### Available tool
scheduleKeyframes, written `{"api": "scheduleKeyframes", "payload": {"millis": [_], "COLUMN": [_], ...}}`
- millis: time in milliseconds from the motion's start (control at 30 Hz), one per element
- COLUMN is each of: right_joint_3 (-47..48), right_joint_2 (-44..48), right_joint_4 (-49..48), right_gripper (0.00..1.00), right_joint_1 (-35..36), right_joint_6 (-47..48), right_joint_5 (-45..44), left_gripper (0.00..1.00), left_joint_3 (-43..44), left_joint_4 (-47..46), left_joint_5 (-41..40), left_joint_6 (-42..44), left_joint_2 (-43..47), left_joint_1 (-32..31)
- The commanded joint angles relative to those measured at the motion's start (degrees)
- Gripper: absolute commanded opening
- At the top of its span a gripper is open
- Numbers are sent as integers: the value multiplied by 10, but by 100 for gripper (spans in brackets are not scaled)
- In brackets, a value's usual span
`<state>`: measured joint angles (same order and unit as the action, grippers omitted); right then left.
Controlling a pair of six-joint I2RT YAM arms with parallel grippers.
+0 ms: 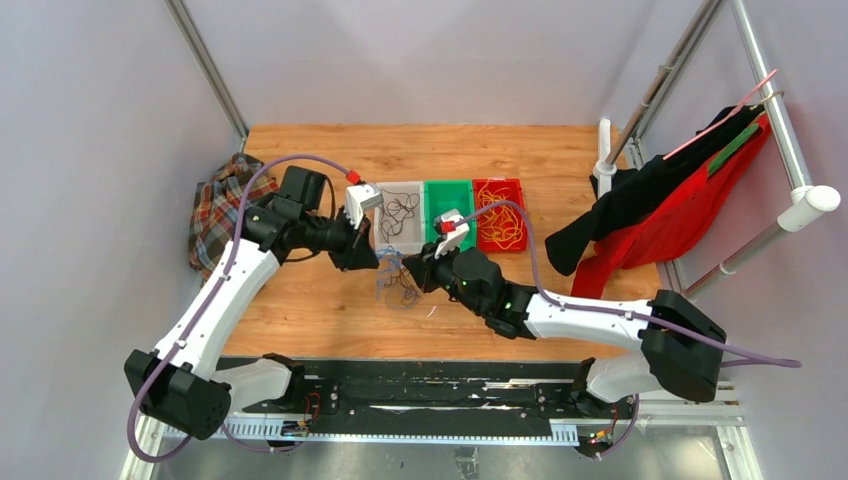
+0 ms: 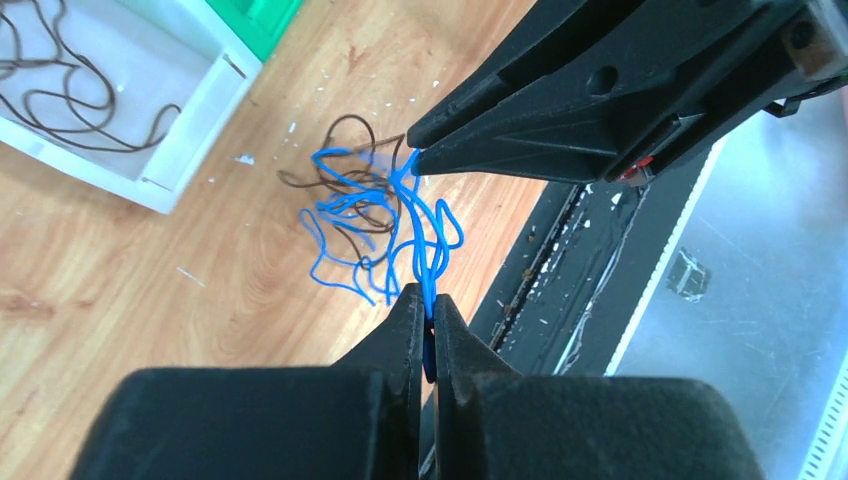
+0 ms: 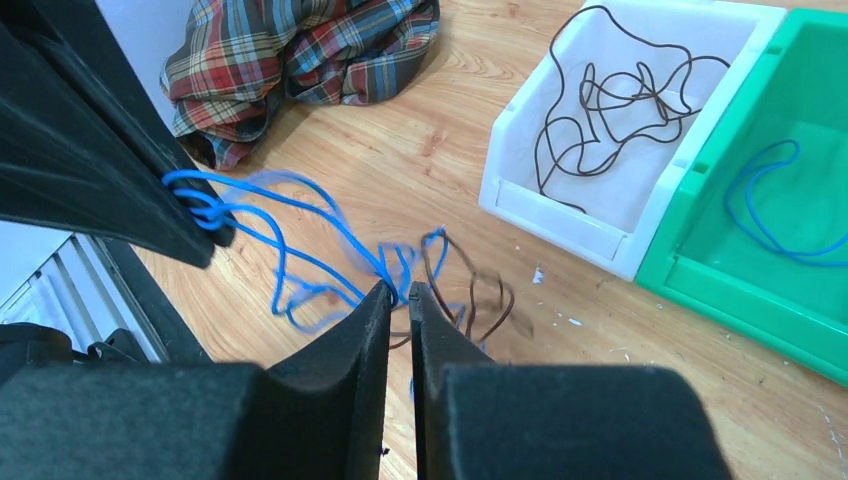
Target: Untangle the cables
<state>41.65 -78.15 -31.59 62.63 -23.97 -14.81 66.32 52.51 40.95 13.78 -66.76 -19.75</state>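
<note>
Your left gripper [image 2: 431, 305] is clamped on the blue cable [image 2: 427, 270], fingers pressed together with the strand pinched at their tips. Your right gripper [image 3: 400, 292] is just opening to let go of that blue cable, at another spot; the strand still runs between the two sets of fingertips, which sit close to each other.

Below them the rest of the blue cable hangs in loops, knotted up with a brown cable [image 2: 350, 119]. This tangle sits over the middle of the table [image 1: 300, 310], a little toward the near edge from the bins. Whether the lowest loops touch the wood you cannot tell from these views.

Three bins stand side by side between the tangle and the far edge:
- The white bin [image 3: 560, 205] is nearest the left edge and holds a loose dark cable [image 3: 541, 150].
- The green bin [image 3: 740, 290] is in the middle and holds a second blue strand [image 3: 733, 195].
- The red bin [image 1: 522, 215] is nearest the right edge and holds yellow cables [image 1: 500, 225].

A plaid cloth [image 3: 300, 50] lies crumpled at the left edge. Black and red clothes [image 1: 620, 205] hang from a rack over the right edge.
</note>
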Motion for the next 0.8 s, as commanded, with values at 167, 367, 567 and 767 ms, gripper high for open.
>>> {"api": "scheduleKeyframes", "payload": {"millis": [167, 367, 567, 767], "right_joint_3": [-43, -8, 46, 62], "right_joint_2": [41, 62, 50, 49], "right_joint_4": [18, 36, 40, 19], "right_gripper": [25, 48, 63, 65], "right_joint_1": [9, 24, 49, 70], "right_joint_6": [15, 45, 77, 87], "right_joint_5": [-62, -44, -24, -9], "left_gripper": [1, 1, 1, 1], "left_joint_3": [80, 88, 107, 123], "left_joint_4": [73, 90, 110, 117], "left_joint_5": [-48, -28, -6, -23], "left_joint_6": [79, 93, 116, 107], "left_joint_2": [18, 21, 23, 23], "left_joint_1": [-2, -2, -3, -3]}}
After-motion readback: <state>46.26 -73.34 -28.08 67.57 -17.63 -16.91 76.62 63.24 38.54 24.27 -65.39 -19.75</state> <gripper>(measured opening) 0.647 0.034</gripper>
